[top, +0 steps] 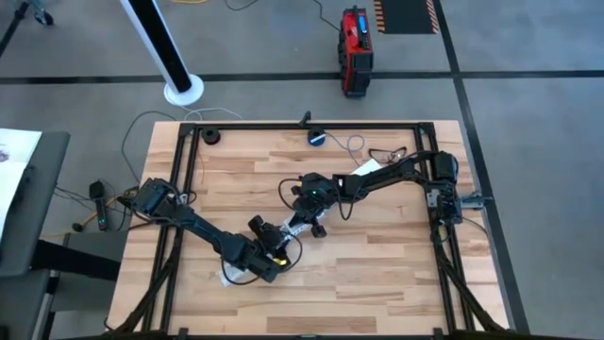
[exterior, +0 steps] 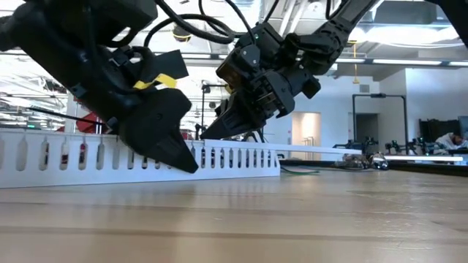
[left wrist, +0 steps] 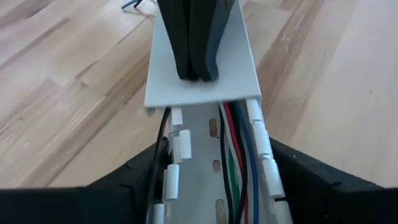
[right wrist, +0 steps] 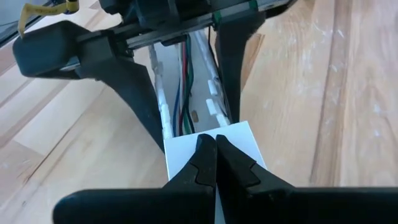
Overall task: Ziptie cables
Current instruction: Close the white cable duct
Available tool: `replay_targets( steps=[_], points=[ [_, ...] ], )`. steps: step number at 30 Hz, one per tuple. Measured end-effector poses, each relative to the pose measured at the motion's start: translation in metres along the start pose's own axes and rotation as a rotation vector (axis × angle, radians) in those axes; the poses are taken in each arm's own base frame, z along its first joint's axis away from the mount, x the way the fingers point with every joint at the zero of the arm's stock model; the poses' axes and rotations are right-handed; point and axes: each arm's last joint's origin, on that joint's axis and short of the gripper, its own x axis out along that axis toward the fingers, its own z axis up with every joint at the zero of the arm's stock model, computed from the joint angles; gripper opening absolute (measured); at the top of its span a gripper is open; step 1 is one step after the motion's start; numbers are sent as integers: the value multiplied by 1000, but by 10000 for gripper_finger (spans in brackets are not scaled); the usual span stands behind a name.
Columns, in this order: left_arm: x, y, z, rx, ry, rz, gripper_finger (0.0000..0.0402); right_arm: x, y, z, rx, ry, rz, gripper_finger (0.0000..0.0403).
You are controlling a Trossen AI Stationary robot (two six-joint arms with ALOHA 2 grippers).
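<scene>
A white slotted duct lies on the wooden table. The cables, thin red, green, blue and black wires, run along inside it. A flat white cover lies over the duct's far part. My left gripper straddles the uncovered part of the duct. My right gripper is shut, its tips down on the cover. In the low view the duct stands on its base, with both grippers slanting down at it. My left gripper holds the duct's two slotted side walls between its fingers, one on each outer side, across the duct and slanting down from above. The duct rests on the table. My right gripper sets its shut fingertips on the top face of the cover, near the end that faces my left gripper. The fingers slant down from above and lie along the duct.
A small round blue-black device with a pale cord lies near the table's far edge, beside a black clamp. Loose wire loops lie at the far right. Bare wood stretches toward the near edge.
</scene>
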Motion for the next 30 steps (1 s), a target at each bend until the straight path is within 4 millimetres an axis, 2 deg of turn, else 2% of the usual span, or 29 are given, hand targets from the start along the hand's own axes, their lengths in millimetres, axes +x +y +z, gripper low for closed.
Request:
replay_targets(
  steps=[8, 14, 24, 30],
  points=[
    [-1, 4, -3, 13, -63, 77, 231, 2, 2, 4, -24, -44, -1, 0],
    [7, 12, 3, 42, -84, 142, 231, 4, 5, 9, -20, -83, -12, 0],
    [16, 5, 22, 21, -116, 40, 231, 7, 14, 10, -9, -69, 32, 0],
    [17, 2, 25, -6, -102, -2, 231, -2, 11, 16, -5, -103, 72, 2]
  ],
)
